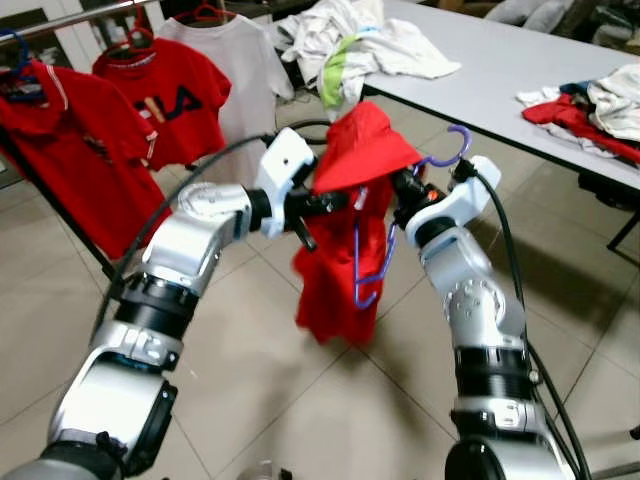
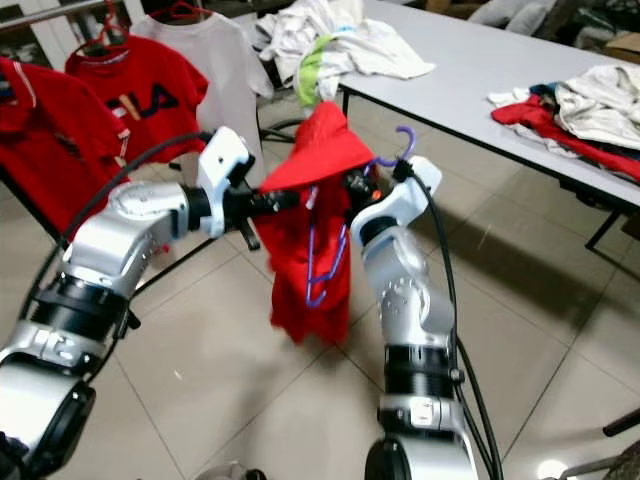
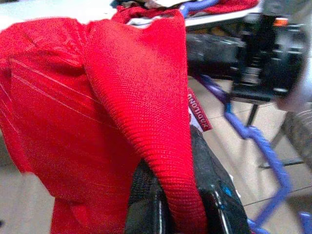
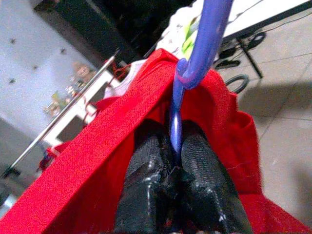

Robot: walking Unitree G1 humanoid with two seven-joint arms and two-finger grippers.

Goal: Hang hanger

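Hanger: a purple hanger [image 1: 372, 262] is held up in the air between the two arms, in front of the robot, above the tiled floor [image 1: 250, 360]. Its hook [image 1: 455, 145] rises above the right gripper, and its frame hangs down outside the garment.
Garment: a red shirt [image 1: 345, 225] is held up beside the hanger, bunched at the top and hanging loose below.
Right gripper: the right gripper [image 4: 176, 155] has its two black fingers [image 4: 148, 180] pressed together on the hanger's neck, just below the hook, with red cloth lying around them.
Left gripper: the left gripper [image 1: 335, 200] reaches into the shirt from the other side; in the left wrist view a fold of red cloth is pinched between its fingers [image 3: 212, 175].
Rail: a clothes rail [image 1: 70, 18] stands to the robot's left, well apart from the hanger, carrying two red shirts [image 1: 165, 100] and a white shirt [image 1: 235, 75].
Table: a grey table [image 1: 520, 70] stands ahead on the right, with a pile of pale clothes [image 1: 350, 40] at one end and more clothes [image 1: 590, 105] at the far right.
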